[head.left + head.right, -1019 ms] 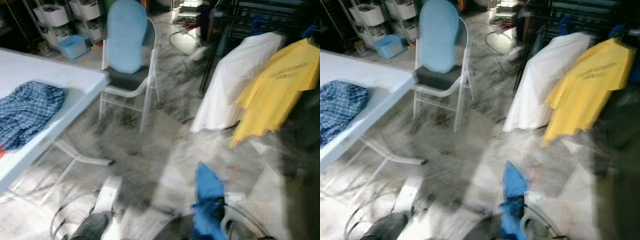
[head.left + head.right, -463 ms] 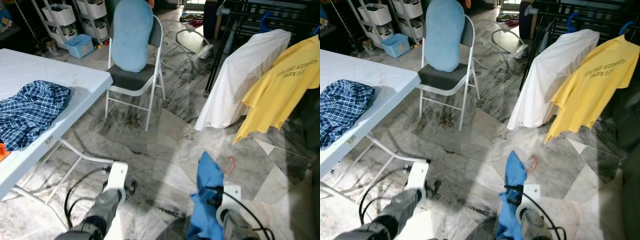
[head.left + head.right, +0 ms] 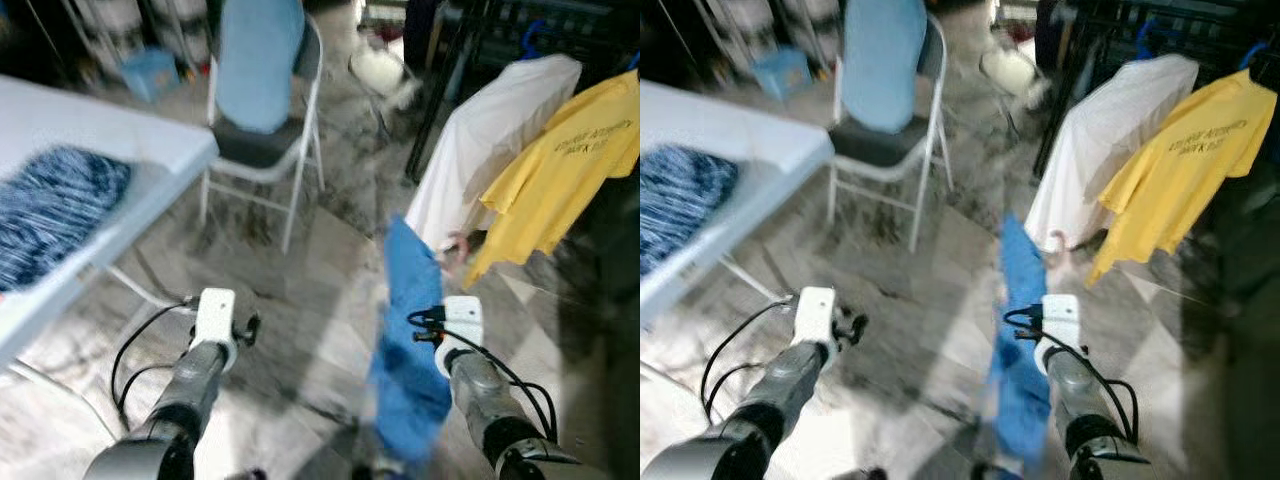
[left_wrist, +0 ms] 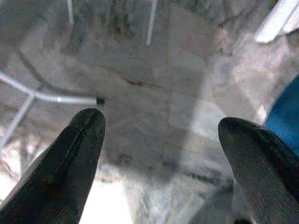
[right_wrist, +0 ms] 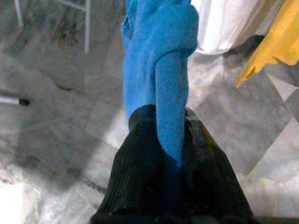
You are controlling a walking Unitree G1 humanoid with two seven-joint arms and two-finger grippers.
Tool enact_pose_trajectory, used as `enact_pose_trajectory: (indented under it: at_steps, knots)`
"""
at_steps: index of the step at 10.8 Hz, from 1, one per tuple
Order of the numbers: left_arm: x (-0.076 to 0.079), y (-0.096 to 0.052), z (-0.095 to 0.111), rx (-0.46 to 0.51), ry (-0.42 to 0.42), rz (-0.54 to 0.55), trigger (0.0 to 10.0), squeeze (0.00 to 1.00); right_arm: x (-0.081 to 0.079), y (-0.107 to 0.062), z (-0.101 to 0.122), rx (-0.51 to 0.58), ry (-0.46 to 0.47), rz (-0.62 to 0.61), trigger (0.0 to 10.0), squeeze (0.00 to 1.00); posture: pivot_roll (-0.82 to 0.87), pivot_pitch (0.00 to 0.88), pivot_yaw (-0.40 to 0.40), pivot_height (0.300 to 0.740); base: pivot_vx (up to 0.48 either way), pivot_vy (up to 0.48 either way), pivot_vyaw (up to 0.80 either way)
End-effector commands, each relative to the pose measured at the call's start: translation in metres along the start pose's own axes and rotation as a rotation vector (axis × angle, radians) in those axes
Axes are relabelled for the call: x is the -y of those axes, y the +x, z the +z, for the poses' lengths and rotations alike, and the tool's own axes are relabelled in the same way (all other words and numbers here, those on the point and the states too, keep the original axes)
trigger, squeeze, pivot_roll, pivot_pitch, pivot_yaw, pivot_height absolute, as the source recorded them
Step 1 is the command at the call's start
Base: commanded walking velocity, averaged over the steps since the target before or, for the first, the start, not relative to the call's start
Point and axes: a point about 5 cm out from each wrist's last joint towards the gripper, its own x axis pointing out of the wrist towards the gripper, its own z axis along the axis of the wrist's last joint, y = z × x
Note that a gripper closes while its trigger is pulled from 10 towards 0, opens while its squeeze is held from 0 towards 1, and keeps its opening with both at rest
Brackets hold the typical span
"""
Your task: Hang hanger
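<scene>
My right gripper (image 5: pixel 161 116) is shut on a blue garment (image 3: pixel 410 330), which hangs down beside my right forearm. A pink hanger hook (image 3: pixel 457 243) pokes out by the garment's top, blurred. The cloth (image 5: pixel 161 70) bunches up between the two black fingers (image 5: pixel 140 154). Ahead on the right a dark clothes rack (image 3: pixel 500 30) carries a white garment (image 3: pixel 480 140) and a yellow T-shirt (image 3: pixel 570 170) on blue hangers. My left gripper (image 4: pixel 161 119) is open over bare floor, raised at the lower left (image 3: pixel 245 325).
A white table (image 3: pixel 120 140) with a blue plaid shirt (image 3: pixel 50 210) stands on the left. Behind it is a white folding chair (image 3: pixel 260 150) with a light blue cushion. Marble floor lies open between the chair and the rack. The head views are blurred.
Both arms have come up and forward. The right gripper has lifted the blue garment higher, toward the hanging white garment. The picture has blurred.
</scene>
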Motion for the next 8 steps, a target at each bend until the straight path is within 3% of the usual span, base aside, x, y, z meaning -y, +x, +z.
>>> enact_pose_trajectory:
  at_steps: [1,2,3,4,5,6,8]
  knots:
    - [-0.006,-0.004,-0.011,-0.021,-0.008,0.011,10.0,0.0,-0.005,-0.002,-0.005,0.002,-0.01,0.026,10.0,0.0,-0.09,0.21,-0.022,0.74,0.0,0.0,0.0]
    - [-0.009,-0.016,-0.038,-0.054,-0.008,0.004,10.0,0.0,-0.017,-0.011,-0.024,-0.019,-0.004,0.057,10.0,0.0,-0.07,0.264,-0.024,0.74,0.0,0.0,0.0]
    - [-0.006,-0.024,-0.05,-0.04,0.033,-0.038,10.0,0.0,-0.025,-0.018,-0.035,-0.013,-0.003,0.068,10.0,0.0,-0.05,0.295,-0.01,0.74,0.0,0.0,0.0]
    - [-0.001,-0.026,-0.052,-0.017,0.049,-0.073,10.0,0.0,-0.029,-0.022,-0.04,-0.004,0.004,0.074,10.0,0.0,-0.04,0.302,-0.002,0.74,0.0,0.0,0.0]
    - [0.006,-0.025,-0.045,0.027,0.042,-0.11,10.0,0.0,-0.028,-0.026,-0.045,0.003,0.022,0.048,10.0,0.0,-0.04,0.313,0.013,0.74,0.0,0.0,0.0]
    - [0.015,-0.027,-0.031,0.114,0.085,-0.183,10.0,0.0,-0.024,-0.03,-0.044,0.037,0.035,0.023,10.0,0.0,-0.05,0.319,0.018,0.74,0.0,0.0,0.0]
    - [0.017,-0.029,-0.026,0.147,0.108,-0.213,10.0,0.0,-0.022,-0.031,-0.042,0.054,0.042,0.014,10.0,0.0,-0.05,0.319,0.019,0.74,0.0,0.0,0.0]
